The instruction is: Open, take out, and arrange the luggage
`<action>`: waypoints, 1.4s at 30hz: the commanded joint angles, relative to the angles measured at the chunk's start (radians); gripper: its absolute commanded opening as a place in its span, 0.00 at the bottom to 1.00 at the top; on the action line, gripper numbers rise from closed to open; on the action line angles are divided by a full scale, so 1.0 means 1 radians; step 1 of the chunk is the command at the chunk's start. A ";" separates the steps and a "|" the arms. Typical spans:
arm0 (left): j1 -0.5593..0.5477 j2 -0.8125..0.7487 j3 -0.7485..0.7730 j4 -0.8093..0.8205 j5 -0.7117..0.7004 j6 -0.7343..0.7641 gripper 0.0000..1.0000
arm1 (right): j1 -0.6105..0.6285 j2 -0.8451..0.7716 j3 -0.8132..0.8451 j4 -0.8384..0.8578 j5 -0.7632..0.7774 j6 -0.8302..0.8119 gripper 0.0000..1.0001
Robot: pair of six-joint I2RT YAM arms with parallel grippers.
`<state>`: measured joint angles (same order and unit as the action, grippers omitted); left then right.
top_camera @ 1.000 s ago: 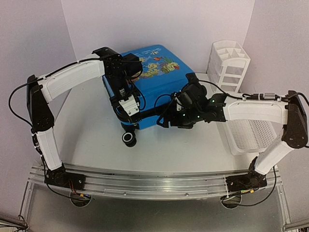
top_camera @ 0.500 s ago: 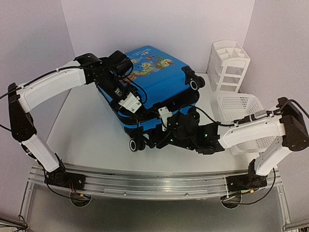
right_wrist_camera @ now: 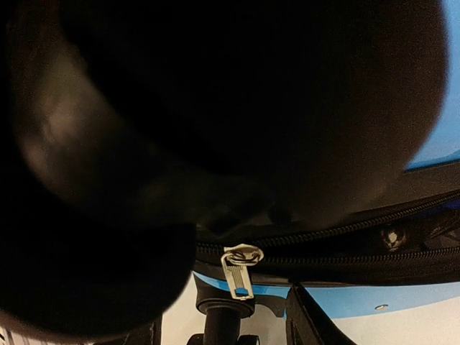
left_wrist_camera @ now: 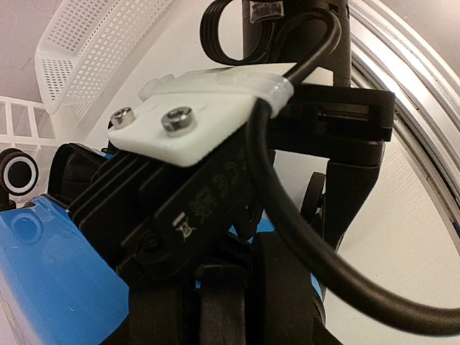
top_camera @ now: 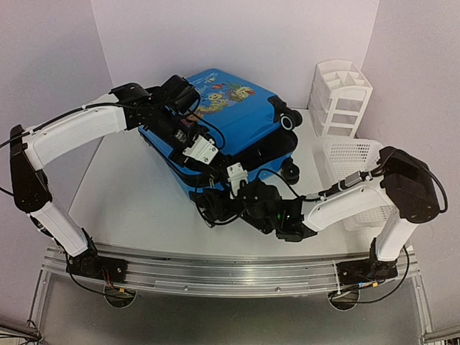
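Lying between jaws, luggage (top_camera: 241,118): left jaws at left edge, right jaws at near edge; cannot tell either's spread.

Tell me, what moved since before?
The luggage swung round, so its wheel end now faces right. The right arm came across and down to its near edge, by the zipper pull. The left jaws stayed about where they were. The white basket and organizer stayed put.

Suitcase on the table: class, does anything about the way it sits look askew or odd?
Yes. The suitcase sits tilted and diagonal to the edges of the table, not flat: one wheel is raised at the far right, above a second wheel lower down. Nothing looks spilled or broken.
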<state>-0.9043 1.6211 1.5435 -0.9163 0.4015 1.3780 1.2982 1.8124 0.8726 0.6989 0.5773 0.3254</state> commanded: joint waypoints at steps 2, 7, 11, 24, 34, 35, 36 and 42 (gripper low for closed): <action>0.002 -0.116 0.106 0.077 0.265 -0.195 0.00 | -0.002 0.027 0.040 0.057 0.112 -0.027 0.32; 0.002 -0.118 0.096 0.078 0.277 -0.194 0.00 | -0.004 0.055 0.073 0.063 0.139 -0.049 0.27; 0.000 -0.114 0.098 0.087 0.283 -0.198 0.00 | -0.015 0.081 0.095 0.063 0.118 -0.027 0.31; -0.002 -0.122 0.085 0.079 0.278 -0.192 0.00 | -0.062 0.001 -0.043 0.063 0.155 0.243 0.02; -0.002 -0.123 0.082 0.074 0.272 -0.178 0.00 | -0.065 0.015 -0.028 0.062 0.047 0.156 0.00; -0.002 -0.123 0.082 0.075 0.271 -0.176 0.00 | -0.065 0.020 -0.021 0.062 0.028 0.142 0.00; -0.002 -0.122 0.082 0.075 0.270 -0.175 0.00 | -0.064 0.022 -0.016 0.063 0.005 0.129 0.02; -0.002 -0.129 0.076 0.068 0.268 -0.161 0.00 | -0.068 -0.007 -0.056 0.075 -0.075 0.104 0.18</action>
<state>-0.8983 1.6211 1.5440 -0.9085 0.4263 1.3670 1.2404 1.8267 0.8247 0.7768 0.5900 0.4637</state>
